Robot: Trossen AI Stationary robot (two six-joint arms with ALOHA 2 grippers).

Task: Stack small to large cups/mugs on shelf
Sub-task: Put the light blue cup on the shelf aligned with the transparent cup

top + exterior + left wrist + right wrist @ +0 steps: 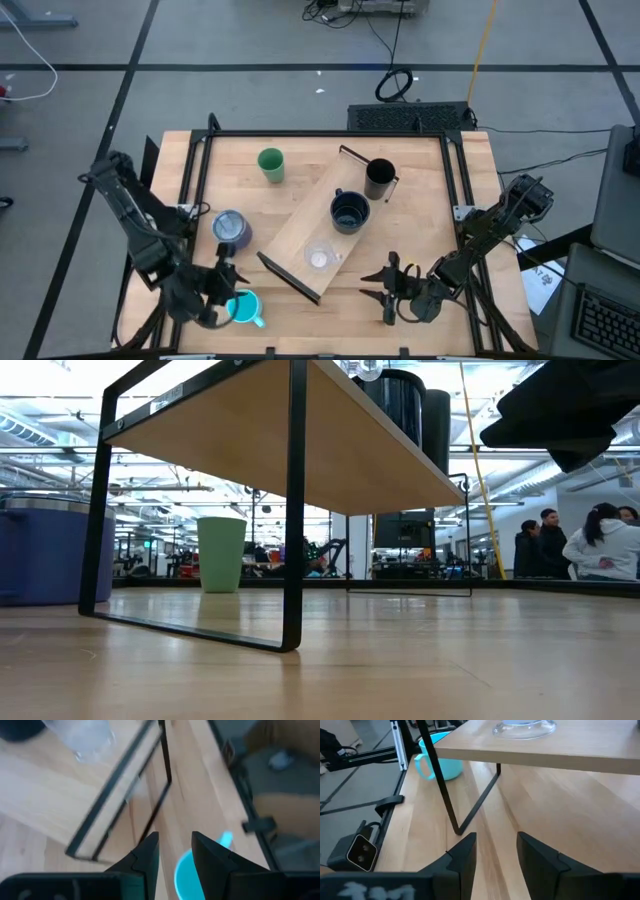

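The light-wood shelf lies slantwise on the table's middle, standing on dark end brackets. On it stand the tiny clear cup, the wide black mug and the tall black cup. The green tumbler and the blue-purple mug stand on the tabletop. The cyan mug stands upright near the front left. My left gripper hovers part open well above the cyan mug. My right gripper is part open and low, pointing at the shelf's near bracket.
A black metal frame runs around the tabletop's edges. Bare wood lies between the shelf's near end and my right gripper. People stand in the room beyond the table's far edge.
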